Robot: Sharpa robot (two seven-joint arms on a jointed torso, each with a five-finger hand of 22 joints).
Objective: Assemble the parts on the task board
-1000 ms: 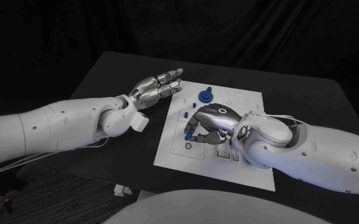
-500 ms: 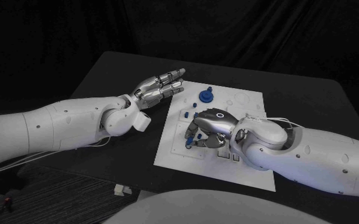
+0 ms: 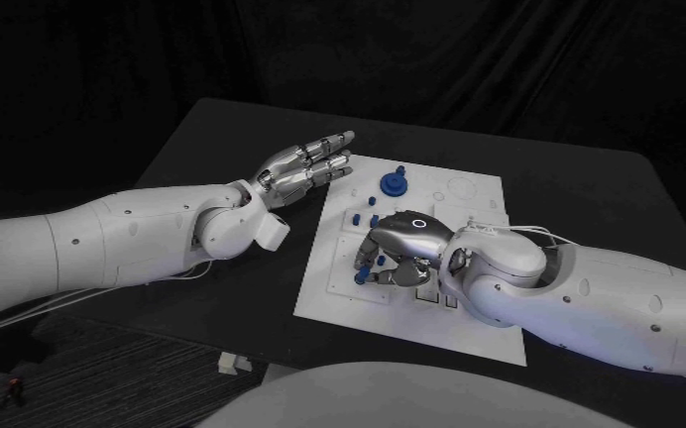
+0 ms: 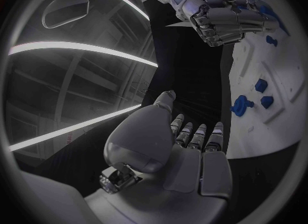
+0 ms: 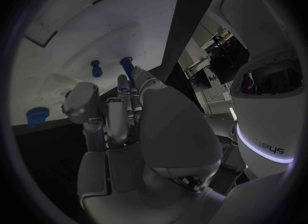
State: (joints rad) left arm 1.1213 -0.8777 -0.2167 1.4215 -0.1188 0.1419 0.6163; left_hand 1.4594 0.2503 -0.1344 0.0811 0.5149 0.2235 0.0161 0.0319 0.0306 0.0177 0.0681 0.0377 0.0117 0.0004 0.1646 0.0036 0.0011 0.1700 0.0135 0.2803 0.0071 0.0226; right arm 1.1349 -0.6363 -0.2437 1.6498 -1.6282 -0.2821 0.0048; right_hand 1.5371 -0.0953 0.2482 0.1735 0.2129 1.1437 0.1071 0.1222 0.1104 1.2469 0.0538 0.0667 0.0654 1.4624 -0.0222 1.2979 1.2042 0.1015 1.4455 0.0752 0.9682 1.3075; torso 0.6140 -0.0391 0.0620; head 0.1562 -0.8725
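The white task board (image 3: 472, 334) lay in the middle of the black worktop (image 3: 200, 151); the right hand (image 3: 400, 245) was curled down over the board's middle, fingers bent around a small blue part (image 3: 363, 275); the left hand (image 3: 303, 168) hovered flat at the board's far left corner, fingers straight and empty; a blue round part with a peg (image 3: 392, 183) stood beside those fingertips.

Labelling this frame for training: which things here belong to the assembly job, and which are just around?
Job:
task board
blue parts
right robot hand, low over the board, fingers curled at a blue part
left robot hand, held beside the board

Just around:
black table
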